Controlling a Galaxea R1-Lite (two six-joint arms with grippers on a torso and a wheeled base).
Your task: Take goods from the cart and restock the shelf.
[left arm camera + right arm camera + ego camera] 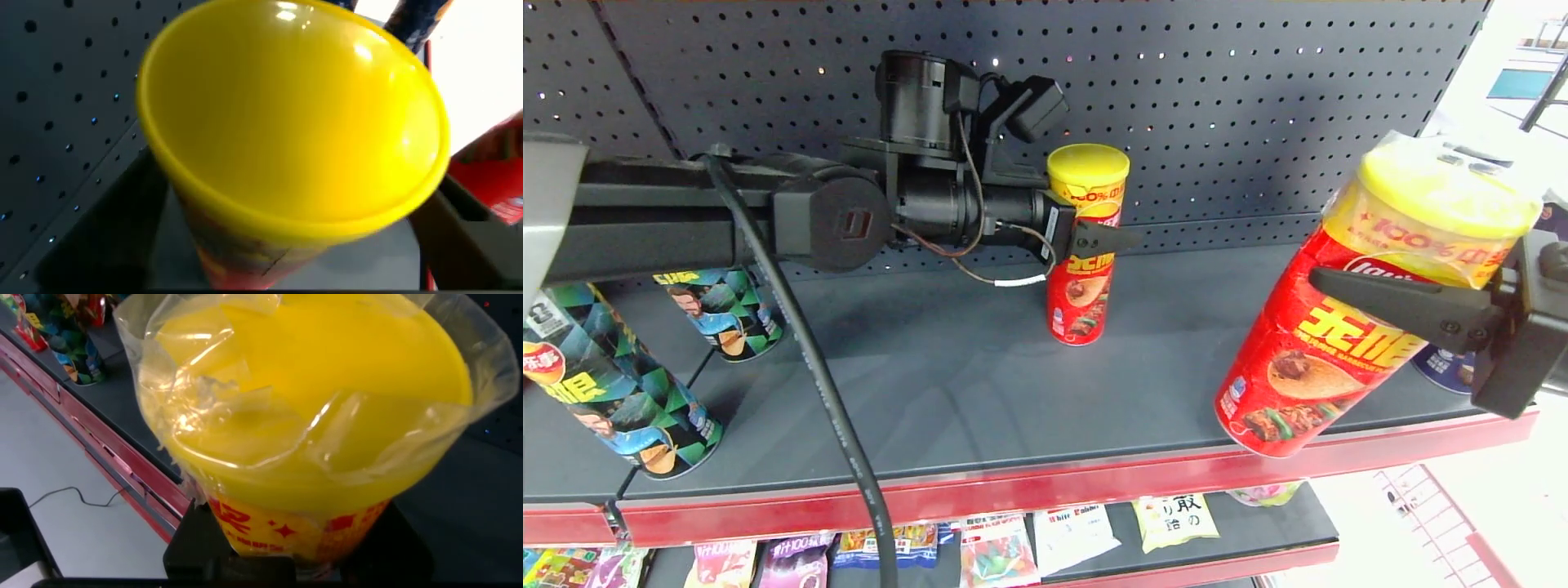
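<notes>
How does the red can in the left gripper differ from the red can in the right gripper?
The left can stands upright; the right can leans. The left can is deep on the shelf; the right can is at its front edge. The right can's lid wears clear film; the left can's is bare. Both are red with yellow lids.

A shop aisle. Behind the left gripper is a dark perforated back panel; below it, a grey shelf with a red front strip. Beside the gripper stand cans of crisps, and snack packets line the lower shelf.
</notes>
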